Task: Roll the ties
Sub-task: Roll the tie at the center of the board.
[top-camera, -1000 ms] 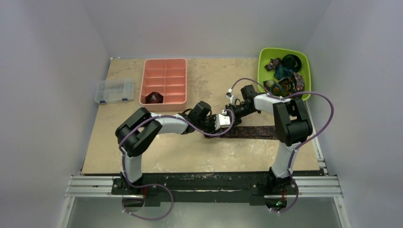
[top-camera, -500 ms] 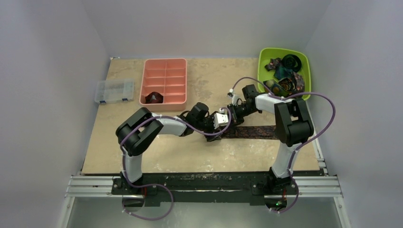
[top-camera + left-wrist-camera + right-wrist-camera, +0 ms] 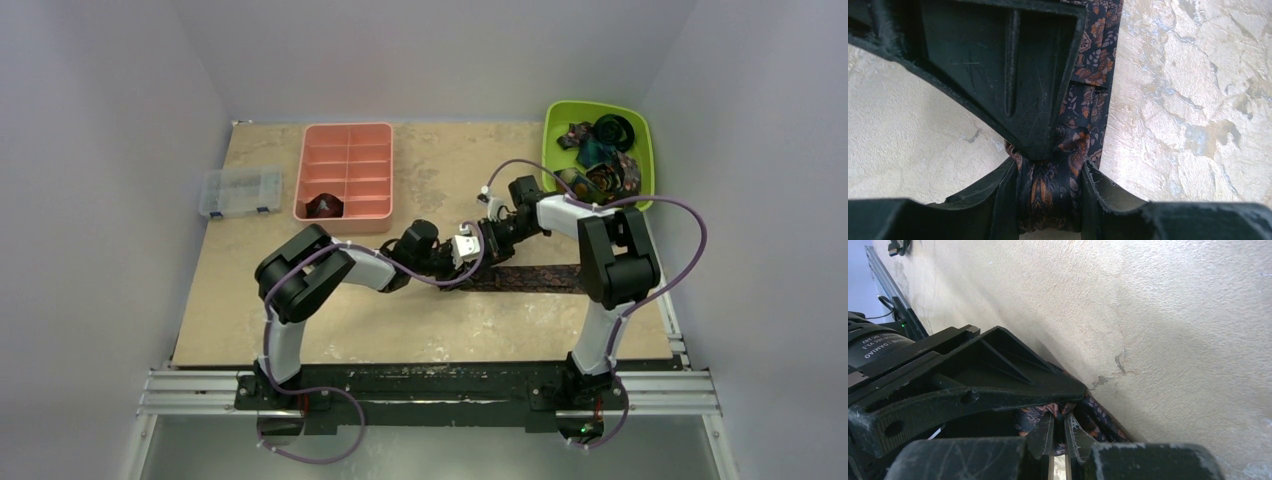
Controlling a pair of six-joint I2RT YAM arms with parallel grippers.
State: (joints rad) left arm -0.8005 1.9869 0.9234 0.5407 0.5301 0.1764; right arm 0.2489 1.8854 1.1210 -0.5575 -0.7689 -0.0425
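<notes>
Top view: both arms meet mid-bench (image 3: 400, 330) over the left end of a dark patterned tie (image 3: 535, 278). The tie lies flat and runs rightward. Its far end goes behind the right arm's upper link, near the bench's right edge. Contact at the end effectors is not readable from here.

Left wrist view fills that in. The left end effector (image 3: 1049, 175) is part-open, its two fingers (image 3: 1108, 200) pressed against either side of a bunched end of the tie. The rest of the strip leads away flat. A finger of the right arm comes in from above and its tip meets the bunch.

Right wrist view: the right end effector (image 3: 1058, 432) is closed to a sliver. It appears to pinch a fold of the tie, though fabric between the tips is hard to make out.

Room: bare bench lies in front of the tie toward the near edge, and to the left. Behind, a pink compartment tray (image 3: 345, 132) holds one coil (image 3: 325, 206) in its near-left compartment. A clear box (image 3: 240, 190) sits left of the tray. A green bin (image 3: 548, 150) at the far right corner holds more ties (image 3: 600, 160).
</notes>
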